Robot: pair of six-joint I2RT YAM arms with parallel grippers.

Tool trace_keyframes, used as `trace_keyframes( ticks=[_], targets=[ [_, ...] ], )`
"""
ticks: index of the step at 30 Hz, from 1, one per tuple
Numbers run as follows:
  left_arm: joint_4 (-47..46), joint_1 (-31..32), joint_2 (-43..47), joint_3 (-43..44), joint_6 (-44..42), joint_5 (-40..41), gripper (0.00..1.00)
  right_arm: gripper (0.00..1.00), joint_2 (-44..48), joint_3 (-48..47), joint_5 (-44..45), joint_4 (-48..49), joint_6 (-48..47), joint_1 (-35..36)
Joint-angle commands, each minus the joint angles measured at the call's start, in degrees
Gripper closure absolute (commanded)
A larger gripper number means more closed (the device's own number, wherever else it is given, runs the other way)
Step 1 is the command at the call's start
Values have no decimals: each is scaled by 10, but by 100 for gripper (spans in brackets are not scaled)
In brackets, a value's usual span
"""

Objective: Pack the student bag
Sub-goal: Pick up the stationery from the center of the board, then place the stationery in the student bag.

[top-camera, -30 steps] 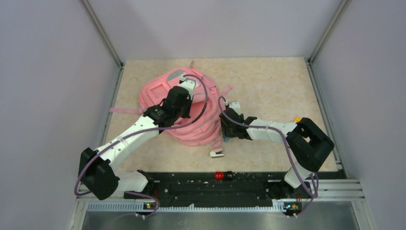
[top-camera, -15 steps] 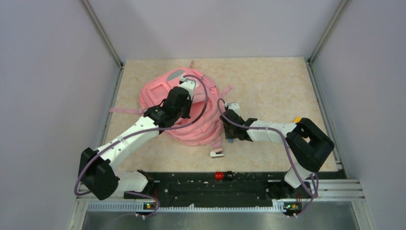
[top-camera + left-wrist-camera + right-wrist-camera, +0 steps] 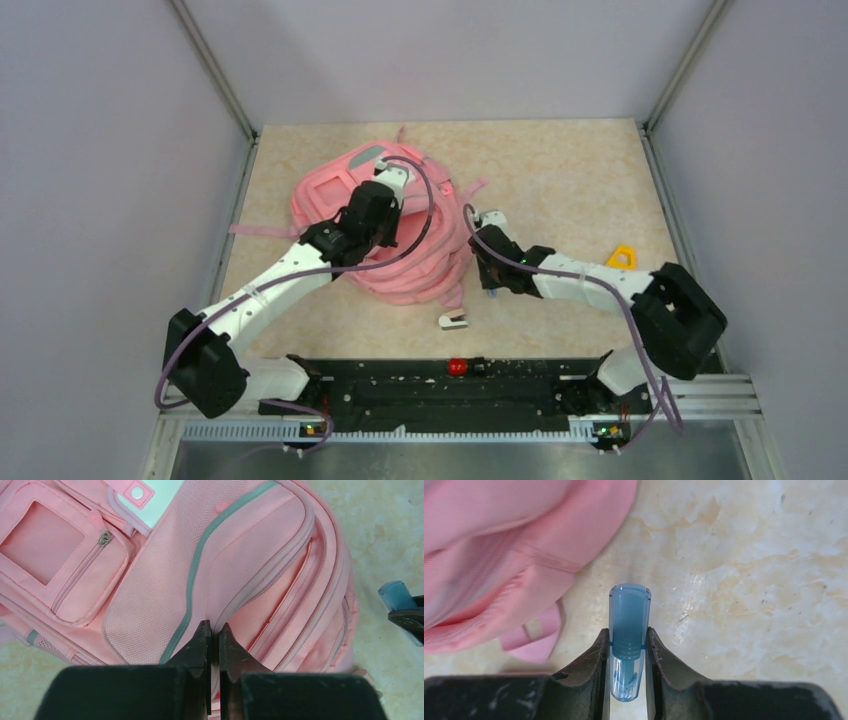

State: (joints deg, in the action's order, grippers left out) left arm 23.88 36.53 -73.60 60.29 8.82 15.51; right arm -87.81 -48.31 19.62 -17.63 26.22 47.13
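— Locating the student bag [image 3: 325, 200] first: where does it lie for you?
— You see it, pink, lying on the bench [image 3: 570, 170], left of centre in the top view, its front pockets facing up.
— And your left pincer [image 3: 212, 627]?
— Closed. Its tips meet on the bag's front, at the curved seam beside the grey stripe [image 3: 192, 580]. Whether any fabric is pinched between them cannot be told.
— Your right pincer [image 3: 626, 637]?
— Gripping a translucent blue capped tube [image 3: 629, 610], with one finger against each side and the rounded cap projecting past the tips. You find it just beside the bag's right edge, near a pink strap loop [image 3: 521, 647], over bare bench. Whether the tube touches the bench cannot be told.
— Other items?
— A yellow object [image 3: 622, 257] lies at the right of the bench, well apart from the bag. A small white object [image 3: 453, 321] lies near the bag's near edge. A red button [image 3: 458, 366] sits on the black rail [image 3: 400, 385] at the near edge.
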Motion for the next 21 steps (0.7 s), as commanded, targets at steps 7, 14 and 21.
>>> trace_keyframes(
  ticks=[7,14,21],
  targets=[
    [-62,2,39,5,4,-5,100,100,94,-107,-169,51,-66,8],
    [-65,2,45,3,4,-11,100,100,-48,-256,-173,61,-70,8],
    [-69,1,52,1,2,-7,100,100,-155,-359,-152,62,-53,6]
  ],
)
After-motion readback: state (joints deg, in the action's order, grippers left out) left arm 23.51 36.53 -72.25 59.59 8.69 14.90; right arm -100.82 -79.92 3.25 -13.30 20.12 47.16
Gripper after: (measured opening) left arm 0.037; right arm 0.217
